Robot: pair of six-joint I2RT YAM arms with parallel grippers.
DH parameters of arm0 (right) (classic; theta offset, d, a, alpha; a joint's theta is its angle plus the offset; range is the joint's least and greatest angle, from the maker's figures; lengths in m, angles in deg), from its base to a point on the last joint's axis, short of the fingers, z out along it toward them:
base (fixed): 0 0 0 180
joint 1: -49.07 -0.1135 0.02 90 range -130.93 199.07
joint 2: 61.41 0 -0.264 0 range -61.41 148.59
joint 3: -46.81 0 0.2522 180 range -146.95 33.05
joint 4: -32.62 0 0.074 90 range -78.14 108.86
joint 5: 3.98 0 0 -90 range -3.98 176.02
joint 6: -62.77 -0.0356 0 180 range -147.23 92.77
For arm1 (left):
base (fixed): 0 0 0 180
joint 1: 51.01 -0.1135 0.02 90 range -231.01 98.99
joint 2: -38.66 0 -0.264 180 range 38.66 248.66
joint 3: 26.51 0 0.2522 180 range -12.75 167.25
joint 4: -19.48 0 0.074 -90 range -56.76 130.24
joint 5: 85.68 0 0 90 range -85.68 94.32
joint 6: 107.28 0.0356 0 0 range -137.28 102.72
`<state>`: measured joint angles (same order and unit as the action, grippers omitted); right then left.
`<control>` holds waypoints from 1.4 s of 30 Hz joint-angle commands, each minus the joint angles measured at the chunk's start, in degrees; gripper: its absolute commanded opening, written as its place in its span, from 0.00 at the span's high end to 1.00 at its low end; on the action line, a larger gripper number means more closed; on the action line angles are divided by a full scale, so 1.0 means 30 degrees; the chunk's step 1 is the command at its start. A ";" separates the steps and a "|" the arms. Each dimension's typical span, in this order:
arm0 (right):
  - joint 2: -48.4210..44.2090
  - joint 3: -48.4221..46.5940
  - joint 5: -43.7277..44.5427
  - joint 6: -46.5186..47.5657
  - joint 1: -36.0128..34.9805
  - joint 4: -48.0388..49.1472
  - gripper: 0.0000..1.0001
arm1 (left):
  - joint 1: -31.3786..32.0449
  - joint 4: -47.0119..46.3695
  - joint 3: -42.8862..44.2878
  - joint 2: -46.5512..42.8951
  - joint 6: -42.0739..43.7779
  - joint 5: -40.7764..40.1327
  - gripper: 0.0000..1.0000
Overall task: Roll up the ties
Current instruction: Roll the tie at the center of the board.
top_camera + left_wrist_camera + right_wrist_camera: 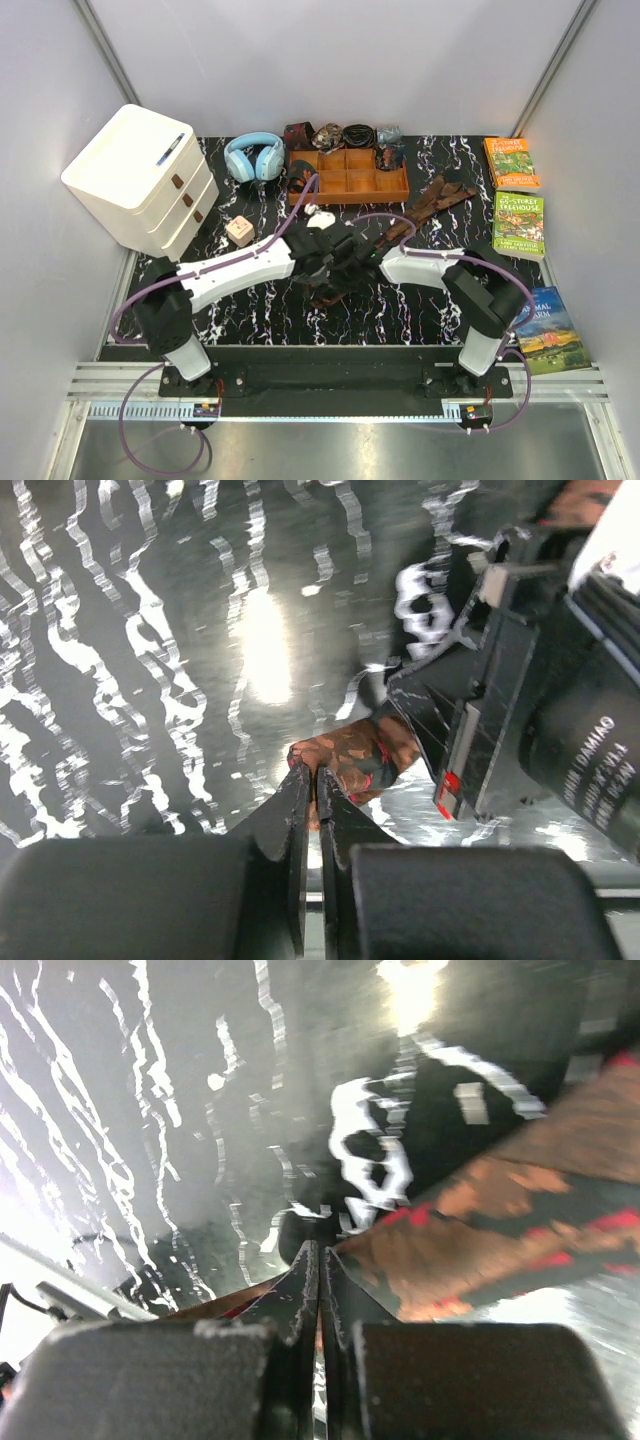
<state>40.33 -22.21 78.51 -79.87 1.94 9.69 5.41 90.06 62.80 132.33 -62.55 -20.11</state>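
While both arms reach in over the middle of the table (255, 318), their hands meet on one tie (404, 229).

Left hand (313, 777): fingers pressed almost together, only a hairline slit between them. They pinch the bunched, partly curled end of the tie at the fingertips. That end lies on the table, and the right hand's black body is just beside it.

Right hand (318, 1252): fingers closed on the same tie. Patterned fabric shows on both sides of the tips, and the flat strip runs away to the right in the wrist view. This view is blurred, so the depth of the grip cannot be told.

Tie position: from the two hands the strip runs up and to the right across the table. It ends in its own two loose tails near the right end of the wooden tray (348, 186).

Other items:
- Blue headphones (253, 157) sit left of the tray.
- A white drawer unit (140, 180) stands at the far left.
- A small wooden block (239, 231) lies near the drawer unit.
- Three books (518, 225) lie along the right edge.
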 commanded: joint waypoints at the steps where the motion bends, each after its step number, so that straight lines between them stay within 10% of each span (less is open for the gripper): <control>1: -0.1537 0.0665 0.0745 0.0819 0.0506 -0.0489 0.98 | 0.0498 -0.0921 0.1650 0.0797 0.0151 0.0085 0.93; 42: -1.4017 0.7757 0.4729 -0.1407 0.1942 -0.4971 0.97 | 0.1144 0.0104 1.0764 1.0085 0.1117 0.0818 0.83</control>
<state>1.40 0.39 90.09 -82.21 8.30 -6.34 8.82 90.60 91.96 161.77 -60.13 -16.91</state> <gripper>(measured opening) 0.027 0.159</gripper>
